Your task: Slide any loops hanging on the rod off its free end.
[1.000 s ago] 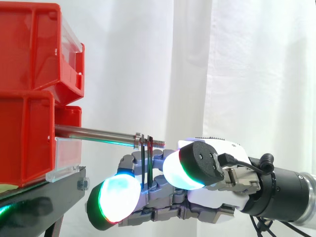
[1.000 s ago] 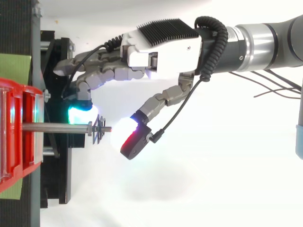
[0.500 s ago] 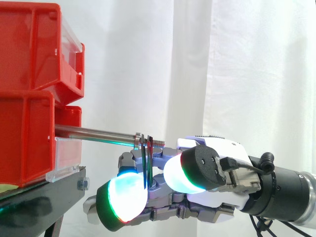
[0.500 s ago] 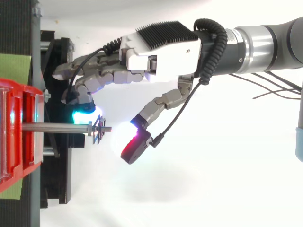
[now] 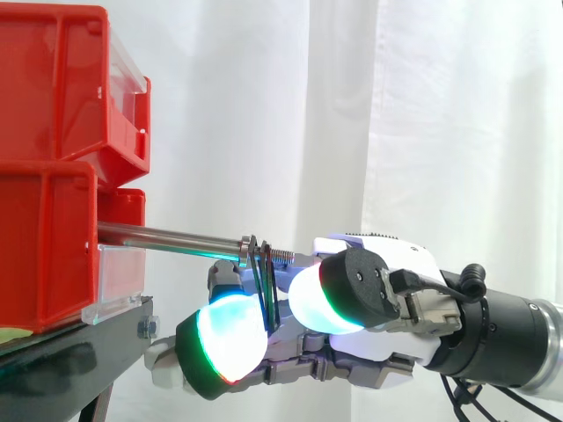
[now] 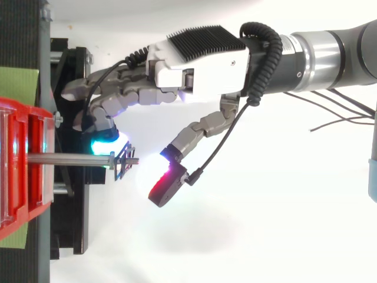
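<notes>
Thin dark loops (image 5: 266, 286) now lean, lower ends swung toward 3 o'clock, hand (image 6: 200, 62) slightly higher | loops sit on threaded tip of smooth steel rod (image 5: 167, 236) jutting from red plastic bins (image 5: 44, 264) | hand unclamped, thumb apart, rounded cyan pad (image 6: 106, 140) nudging loops | step: mid-slide | next: steady push toward 3 o'clock; threads may snag

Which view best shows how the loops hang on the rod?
The side view: the loops hang tilted from the rod near its threaded free end. The top view shows them from above, a short dark shape crossing the rod.
</notes>
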